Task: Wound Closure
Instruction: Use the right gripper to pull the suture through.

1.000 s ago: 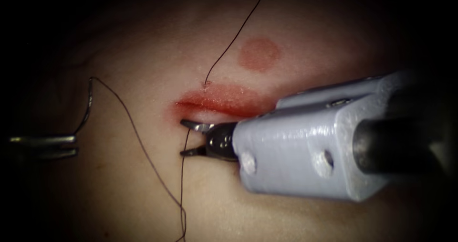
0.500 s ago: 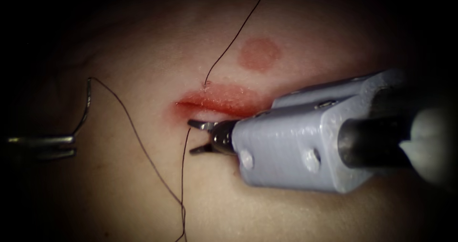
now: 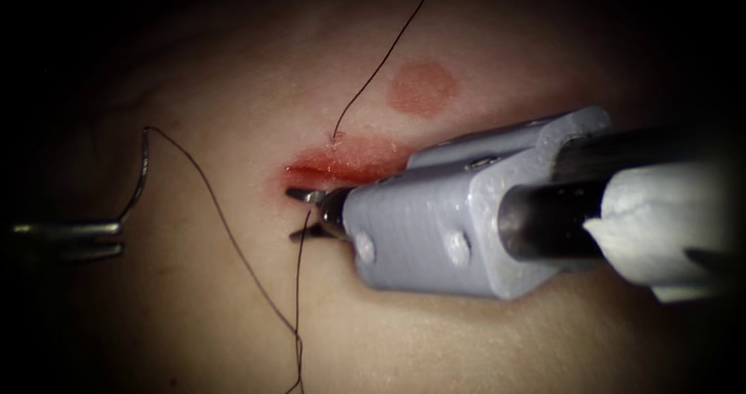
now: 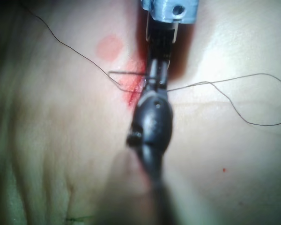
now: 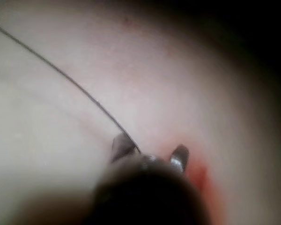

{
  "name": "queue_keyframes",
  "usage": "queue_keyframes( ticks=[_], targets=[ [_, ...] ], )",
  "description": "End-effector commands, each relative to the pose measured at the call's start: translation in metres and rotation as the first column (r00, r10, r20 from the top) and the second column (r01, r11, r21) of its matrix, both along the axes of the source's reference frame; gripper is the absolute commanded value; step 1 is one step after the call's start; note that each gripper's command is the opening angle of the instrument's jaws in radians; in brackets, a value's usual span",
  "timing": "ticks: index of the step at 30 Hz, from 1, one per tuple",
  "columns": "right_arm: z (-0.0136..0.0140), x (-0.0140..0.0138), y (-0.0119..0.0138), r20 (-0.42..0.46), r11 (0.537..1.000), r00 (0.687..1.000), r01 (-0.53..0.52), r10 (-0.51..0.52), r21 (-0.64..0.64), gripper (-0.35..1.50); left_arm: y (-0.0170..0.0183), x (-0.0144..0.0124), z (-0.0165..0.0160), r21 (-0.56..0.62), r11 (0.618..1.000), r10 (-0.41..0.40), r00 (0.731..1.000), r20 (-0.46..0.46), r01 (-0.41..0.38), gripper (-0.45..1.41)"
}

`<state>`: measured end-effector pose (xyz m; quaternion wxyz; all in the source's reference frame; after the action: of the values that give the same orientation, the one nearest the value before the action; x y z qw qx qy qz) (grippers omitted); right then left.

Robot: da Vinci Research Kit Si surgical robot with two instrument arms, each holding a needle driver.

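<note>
Lying across the middle of the tissue (image 3: 233, 67), the cut (image 3: 342, 165) is still seen gaping and reddened, with red fluid (image 3: 334, 169) along its lips and a round reddish mark (image 3: 421, 88) beyond it. One pass of the thread (image 3: 233, 238) appears to have been made at the cut's left end: a strand enters at the far lip and runs up out of view, and another leaves by the near lip and runs down the tissue, crossing a second strand there. No knot is seen, so the closure is judged to be barely begun (most of the cut's length is hidden behind the right arm). The needle (image 3: 140, 178) is held out of the tissue, well to the left of the cut, by the left tool (image 3: 116, 237), whose jaws are clamped on it near its lower end, the thread trailing from its upper end. The right tool (image 3: 299, 214) is held with jaws parted and empty at the cut's left end, one jaw at the near lip and the emerging strand between the two jaws. Compared with one second earlier, the right tool has been advanced leftward along the cut, covering more of it, while needle, left tool and thread have not been moved.
</note>
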<state>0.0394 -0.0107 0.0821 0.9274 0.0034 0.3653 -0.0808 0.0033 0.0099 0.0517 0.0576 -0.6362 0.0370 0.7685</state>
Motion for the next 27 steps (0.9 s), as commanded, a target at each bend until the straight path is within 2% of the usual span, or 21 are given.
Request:
queue_keyframes(
  ticks=[1, 2, 4, 9, 10, 11, 12, 14, 15, 17, 18, 19, 20, 22, 23, 24, 25, 27],
  targets=[
    [0.0007, 0.0004, -0.0007, 0.006, 1.0, 1.0, 0.005, -0.005, 0.013, -0.14, -0.0002, -0.0005, 0.0007, 0.001, 1.0, 0.001, 1.0, 0.002, -0.001, -0.35],
    [0.0006, 0.0002, -0.0007, 0.012, 1.0, 1.0, 0.003, -0.003, 0.026, -0.35, -0.0001, -0.0005, 0.0007, 0.001, 1.0, 0.001, 1.0, 0.002, -0.001, -0.35],
    [-0.0008, -0.0007, -0.0009, 0.012, 0.998, 1.0, -0.019, 0.018, 0.063, -0.35, -0.0001, -0.0004, 0.0007, 0.001, 1.0, 0.001, 1.0, 0.002, -0.001, -0.35],
    [-0.0072, -0.0036, -0.0031, 0.046, 0.996, 0.998, -0.041, 0.037, 0.081, -0.35, -0.0001, -0.0003, 0.0008, 0.001, 1.0, 0.0, 1.0, 0.001, 0.0, -0.35],
    [-0.0102, -0.0049, -0.005, 0.053, 0.996, 0.998, -0.037, 0.033, 0.078, -0.35, 0.0, -0.0002, 0.0008, 0.001, 1.0, -0.001, 1.0, -0.001, 0.001, -0.35],
    [-0.0116, -0.0056, -0.006, 0.053, 0.996, 0.998, -0.032, 0.028, 0.078, -0.35, 0.0, -0.0002, 0.0009, 0.0, 1.0, -0.004, 1.0, -0.001, 0.004, -0.35],
    [-0.0151, -0.0072, -0.0087, 0.059, 0.996, 0.998, -0.03, 0.026, 0.078, -0.35, 0.0, 0.0, 0.0009, 0.0, 1.0, -0.005, 1.0, -0.002, 0.005, -0.35],
    [-0.0183, -0.0087, -0.0112, 0.059, 0.996, 0.998, -0.028, 0.023, 0.084, -0.35, 0.0001, 0.0001, 0.0009, 0.0, 1.0, -0.008, 1.0, -0.006, 0.008, -0.35],
    [-0.0221, -0.0105, -0.0143, 0.057, 0.995, 0.998, -0.026, 0.021, 0.094, -0.35, 0.0002, 0.0002, 0.0009, 0.0, 1.0, -0.011, 1.0, -0.006, 0.011, -0.35],
    [-0.026, -0.0122, -0.0171, 0.054, 0.995, 0.998, -0.019, 0.014, 0.099, -0.35, 0.0003, 0.0002, 0.0009, 0.0, 1.0, -0.011, 1.0, -0.006, 0.011, -0.35],
    [-0.0293, -0.0136, -0.0191, 0.051, 0.994, 0.999, -0.016, 0.011, 0.108, -0.35, 0.0003, 0.0002, 0.001, 0.0, 1.0, -0.011, 1.0, -0.006, 0.011, -0.35],
    [-0.0293, -0.0136, -0.0191, 0.051, 0.994, 0.999, -0.016, 0.011, 0.108, -0.35, 0.0003, 0.0002, 0.001, 0.0, 1.0, -0.011, 1.0, -0.006, 0.011, -0.35],
    [-0.0327, -0.015, -0.021, 0.047, 0.993, 0.999, -0.012, 0.006, 0.118, -0.35, 0.0004, 0.0002, 0.0011, 0.0, 1.0, -0.011, 1.0, -0.006, 0.011, -0.35],
    [-0.0353, -0.0161, -0.0223, 0.053, 0.992, 0.999, -0.007, 0.0, 0.127, -0.35, 0.0004, 0.0002, 0.0011, 0.0, 1.0, -0.011, 1.0, -0.006, 0.011, -0.35],
    [-0.0376, -0.0173, -0.0237, 0.096, 0.988, 0.995, 0.022, -0.037, 0.155, -0.35, 0.0004, 0.0002, 0.0011, 0.0, 1.0, -0.011, 1.0, -0.006, 0.011, -0.35],
    [-0.0376, -0.0173, -0.0237, 0.096, 0.988, 0.995, 0.022, -0.037, 0.155, -0.35, 0.0004, 0.0002, 0.0011, 0.0, 1.0, -0.011, 1.0, -0.006, 0.011, -0.35],
    [-0.0402, -0.0191, -0.0252, 0.141, 0.983, 0.988, 0.043, -0.069, 0.18, -0.35, 0.0004, 0.0002, 0.0011, 0.0, 1.0, -0.011, 1.0, -0.006, 0.011, -0.35],
    [-0.042, -0.0201, -0.0258, 0.155, 0.981, 0.985, 0.047, -0.076, 0.186, -0.35, 0.0004, 0.0002, 0.0011, 0.0, 1.0, -0.011, 1.0, -0.006, 0.011, -0.35]
  ],
)
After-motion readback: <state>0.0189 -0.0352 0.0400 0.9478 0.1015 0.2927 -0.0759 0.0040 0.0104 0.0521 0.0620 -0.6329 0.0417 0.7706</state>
